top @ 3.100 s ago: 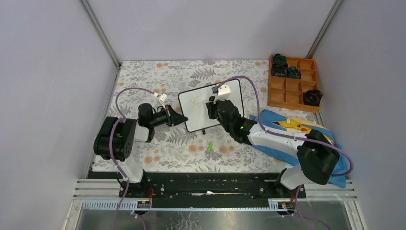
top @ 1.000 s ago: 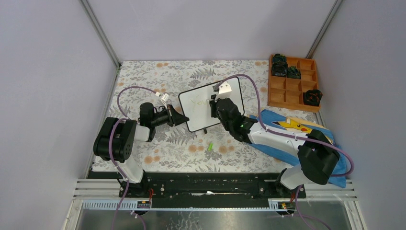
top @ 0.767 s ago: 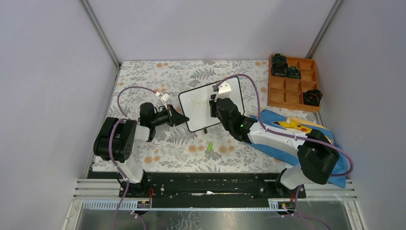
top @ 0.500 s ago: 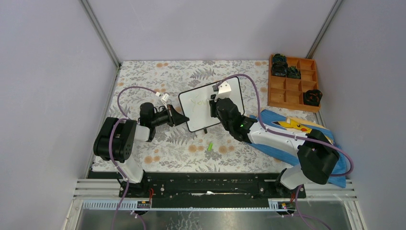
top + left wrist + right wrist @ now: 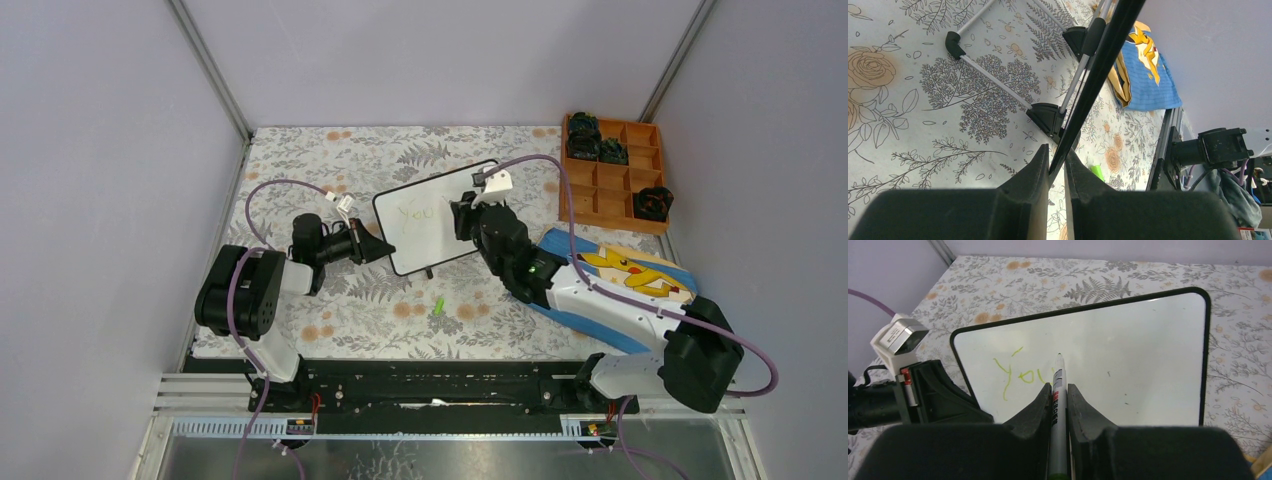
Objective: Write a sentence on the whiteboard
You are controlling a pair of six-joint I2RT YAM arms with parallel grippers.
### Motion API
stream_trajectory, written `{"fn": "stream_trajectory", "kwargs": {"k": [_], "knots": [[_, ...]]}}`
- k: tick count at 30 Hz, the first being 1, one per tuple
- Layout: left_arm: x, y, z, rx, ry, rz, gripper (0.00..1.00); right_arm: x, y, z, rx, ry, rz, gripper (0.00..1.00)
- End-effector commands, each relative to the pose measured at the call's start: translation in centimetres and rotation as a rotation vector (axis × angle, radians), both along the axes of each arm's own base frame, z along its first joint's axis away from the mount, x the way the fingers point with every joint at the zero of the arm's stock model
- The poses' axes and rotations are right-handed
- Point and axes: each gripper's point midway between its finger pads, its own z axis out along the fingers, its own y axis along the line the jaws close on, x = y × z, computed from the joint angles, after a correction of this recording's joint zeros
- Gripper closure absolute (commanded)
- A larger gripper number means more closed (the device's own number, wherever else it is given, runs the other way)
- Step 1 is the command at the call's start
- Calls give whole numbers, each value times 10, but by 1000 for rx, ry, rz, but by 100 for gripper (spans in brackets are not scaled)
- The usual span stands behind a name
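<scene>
The whiteboard (image 5: 440, 222) stands tilted on small black feet mid-table; it also shows in the right wrist view (image 5: 1138, 355). It bears the light-green word "You" (image 5: 1020, 374), the only part of the sentence that shows. My left gripper (image 5: 383, 246) is shut on the board's black left edge (image 5: 1098, 65), seen edge-on in the left wrist view. My right gripper (image 5: 1055, 391) is shut on a grey marker (image 5: 1057, 405). The marker's tip points at the board just right of "You"; I cannot tell whether it touches.
A green marker cap (image 5: 438, 304) lies on the floral cloth in front of the board. A wooden compartment tray (image 5: 611, 172) with dark items stands at the back right. A blue cartoon-printed cloth (image 5: 620, 275) lies under my right arm.
"You" has appeared on the board over the last three seconds. My right gripper with the marker has just shifted right and back from the board. The left gripper has stayed on the edge.
</scene>
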Motion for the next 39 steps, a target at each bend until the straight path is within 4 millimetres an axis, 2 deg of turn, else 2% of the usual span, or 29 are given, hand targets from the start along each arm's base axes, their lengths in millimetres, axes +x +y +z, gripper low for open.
{"fn": "stream_trajectory", "kwargs": {"k": [1,3,13,32,39], "knots": [[4,4,-12,38,47,42,100,10,-25,9,110,-16,-90,100],[4,5,-13,45,50,46,100,15,-31,8,174,-13,-91,100],[7,7,-19,74,77,53,100,19,-12,6,182,-21,-4,100],[8,7,-20,80,81,57,100,42,-14,6,160,-43,-102,100],[8,8,-19,82,79,58,100,48,-9,4,143,-37,-103,100]]}}
